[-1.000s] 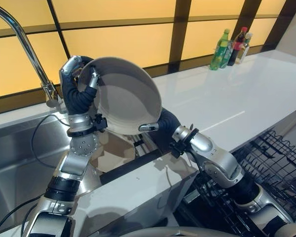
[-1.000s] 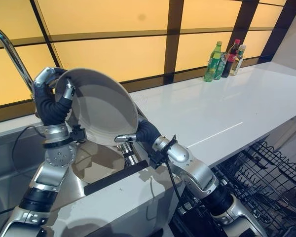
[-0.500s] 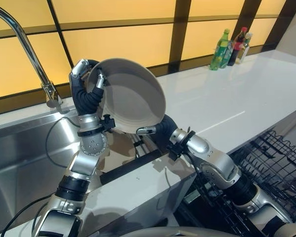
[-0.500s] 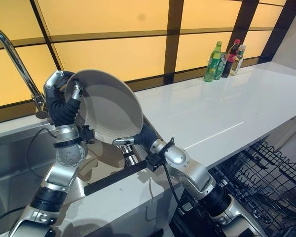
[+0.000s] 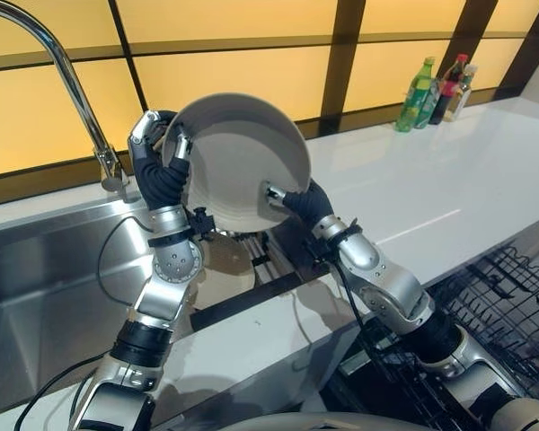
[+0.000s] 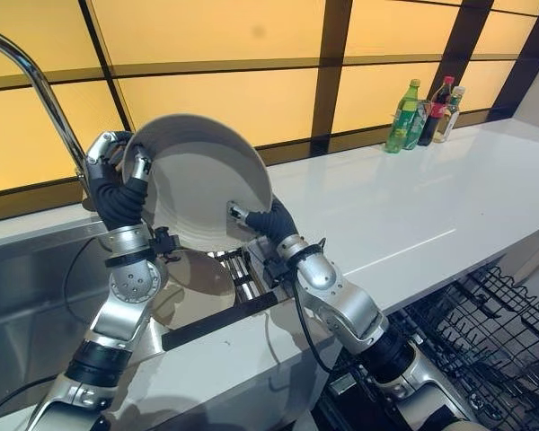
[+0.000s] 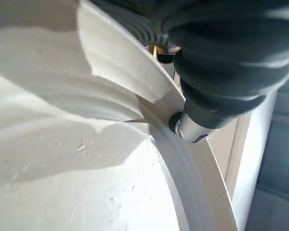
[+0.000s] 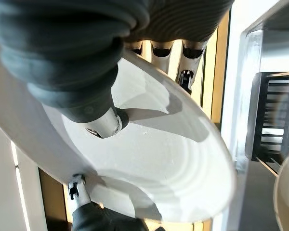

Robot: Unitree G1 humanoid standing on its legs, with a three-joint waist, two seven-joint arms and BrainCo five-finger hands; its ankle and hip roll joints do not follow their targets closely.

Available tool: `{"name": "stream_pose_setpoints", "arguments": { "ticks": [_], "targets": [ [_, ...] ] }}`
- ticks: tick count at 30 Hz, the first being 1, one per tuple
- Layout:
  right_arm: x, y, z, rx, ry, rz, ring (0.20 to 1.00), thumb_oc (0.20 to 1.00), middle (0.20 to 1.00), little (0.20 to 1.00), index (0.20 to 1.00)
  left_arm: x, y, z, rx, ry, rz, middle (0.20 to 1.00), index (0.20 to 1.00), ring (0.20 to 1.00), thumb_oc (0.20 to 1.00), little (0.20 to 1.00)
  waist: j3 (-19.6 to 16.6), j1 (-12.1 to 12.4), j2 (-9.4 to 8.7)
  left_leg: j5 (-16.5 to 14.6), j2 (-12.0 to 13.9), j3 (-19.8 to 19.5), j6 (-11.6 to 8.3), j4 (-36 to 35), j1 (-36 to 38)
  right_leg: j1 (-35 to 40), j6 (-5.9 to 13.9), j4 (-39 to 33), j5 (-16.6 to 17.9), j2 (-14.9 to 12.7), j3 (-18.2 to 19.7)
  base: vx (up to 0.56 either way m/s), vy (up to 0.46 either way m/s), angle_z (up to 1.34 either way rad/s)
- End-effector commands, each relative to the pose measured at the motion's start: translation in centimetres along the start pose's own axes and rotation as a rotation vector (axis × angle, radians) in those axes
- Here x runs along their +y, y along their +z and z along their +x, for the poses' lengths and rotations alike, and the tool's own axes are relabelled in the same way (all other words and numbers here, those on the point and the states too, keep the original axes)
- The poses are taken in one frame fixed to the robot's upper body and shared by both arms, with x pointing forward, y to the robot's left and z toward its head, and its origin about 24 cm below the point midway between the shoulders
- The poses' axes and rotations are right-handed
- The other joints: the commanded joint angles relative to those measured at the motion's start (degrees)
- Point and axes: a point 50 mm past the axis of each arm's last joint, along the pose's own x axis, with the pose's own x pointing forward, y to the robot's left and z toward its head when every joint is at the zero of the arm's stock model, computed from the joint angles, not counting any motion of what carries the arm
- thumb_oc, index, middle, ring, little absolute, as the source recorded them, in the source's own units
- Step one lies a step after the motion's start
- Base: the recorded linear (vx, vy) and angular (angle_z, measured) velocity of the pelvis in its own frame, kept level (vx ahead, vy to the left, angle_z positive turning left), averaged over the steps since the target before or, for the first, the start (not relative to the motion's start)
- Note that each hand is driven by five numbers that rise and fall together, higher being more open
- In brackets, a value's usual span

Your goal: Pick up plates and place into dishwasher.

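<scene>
Round, matte grey-beige plate [image 5: 238, 166], held on edge. Pinched at one rim between thumb and curled fingers of left hand [image 5: 162, 157], right hand [image 5: 292, 199] closing on opposite rim.

Silver-grey arms, dark ribbed wrist covers

Warm amber wall panels [image 5: 242, 81] divided by dark brown strips [image 5: 346, 54] are glowing behind a long glossy white countertop [image 5: 431, 193], which is running off to the right. A curved chrome tap [image 5: 67, 67] is arching over a brushed stainless-steel sink basin [image 5: 36, 287] at the left, while three bottles, green, dark and clear [image 5: 436, 90], are standing together against the far wall.
</scene>
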Motion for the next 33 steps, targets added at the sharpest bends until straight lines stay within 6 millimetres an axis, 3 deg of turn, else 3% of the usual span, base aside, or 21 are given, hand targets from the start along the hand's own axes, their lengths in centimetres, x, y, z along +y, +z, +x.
{"name": "stream_pose_setpoints", "arguments": {
  "ticks": [1, 15, 16, 17, 21, 24, 29, 33],
  "targets": [
    [1.8, 7.6, 1.9, -0.377, 0.041, 0.066, 0.2, 0.2, 0.2, 0.2, 0.2, -4.6, 2.2, 0.2, -0.108, -0.205, -0.103, 0.2, 0.2, 0.2, 0.2, 0.2, -0.3, 0.1, -0.81, -3.0, -1.1, -3.3, 1.32, 1.0, -3.7, 2.8, 5.34, 1.8, -4.9, -5.9, -7.5, 0.0, 0.0, 0.0],
    [1.4, 7.9, 1.8, -0.403, 0.051, 0.025, 0.2, 0.2, 0.2, 0.2, 0.2, -4.3, 1.5, 0.3, -0.039, -0.188, -0.13, 0.2, 0.2, 0.2, 0.2, 0.2, -0.8, 0.4, -1.03, -2.6, -1.9, -4.8, 1.83, 1.1, -4.3, 2.5, 4.89, 2.0, -4.8, -5.6, -6.4, -0.02, 0.011, 0.03],
    [1.3, 7.9, 1.8, -0.404, 0.044, 0.018, 0.2, 0.2, 0.2, 0.2, 0.2, -4.3, 1.1, 0.4, 0.022, -0.201, -0.167, 0.567, 0.567, 0.567, 0.567, 0.567, -0.8, 0.4, -1.03, -2.6, -1.9, -5.0, 1.85, 1.0, -4.3, 2.5, 4.86, 2.0, -4.9, -5.5, -6.3, 0.0, 0.0, 0.0],
    [1.1, 7.9, 1.8, -0.405, 0.039, 0.01, 0.2, 0.2, 0.2, 0.2, 0.2, -4.1, 0.8, 0.5, 0.066, -0.186, -0.222, 1.0, 1.0, 1.0, 1.0, 1.0, -0.8, 0.4, -1.04, -2.5, -1.9, -5.1, 1.86, 1.0, -4.4, 2.5, 4.85, 2.1, -4.9, -5.4, -6.1, 0.0, 0.0, 0.0],
    [-0.2, 7.6, 1.3, -0.403, -0.015, -0.015, 0.2, 0.2, 0.2, 0.2, 0.2, -2.6, 1.7, 0.9, 0.024, -0.114, -0.282, 1.0, 1.0, 1.0, 1.0, 1.0, -0.9, 0.6, -1.09, -2.4, -1.7, -5.5, 1.8, 1.1, -4.6, 2.2, 4.69, 2.4, -5.1, -5.2, -6.0, -0.02, 0.002, 0.01],
    [-1.3, 7.6, 1.0, -0.417, -0.063, -0.025, 0.2, 0.2, 0.2, 0.2, 0.2, -1.3, 2.5, 1.7, -0.035, -0.03, -0.177, 1.0, 1.0, 1.0, 1.0, 1.0, -0.8, 0.5, -1.08, -2.4, -1.8, -6.0, 1.83, 1.1, -4.7, 2.2, 4.61, 2.5, -5.3, -5.1, -5.9, -0.02, 0.001, 0.01],
    [-3.1, 8.2, 0.0, -0.454, -0.119, -0.065, 0.2, 0.2, 0.2, 0.2, 0.2, 1.7, 2.1, 3.7, -0.057, 0.055, 0.022, 1.0, 1.0, 1.0, 1.0, 1.0, -1.2, 0.2, -0.89, -2.2, -1.9, -6.1, 1.72, 1.0, -4.8, 2.4, 4.47, 2.2, -5.5, -4.9, -6.0, -0.02, -0.002, 0.04],
    [-4.4, 8.3, -0.4, -0.463, -0.163, -0.098, 0.2, 0.2, 0.2, 0.2, 0.2, 3.8, 2.1, 4.2, -0.073, 0.111, 0.079, 1.0, 1.0, 1.0, 1.0, 1.0, -1.6, 0.1, -0.58, -2.1, -1.7, -5.9, 1.47, 1.1, -4.9, 2.4, 4.24, 2.0, -5.4, -4.8, -5.9, -0.03, 0.005, 0.05]
  ]
}}
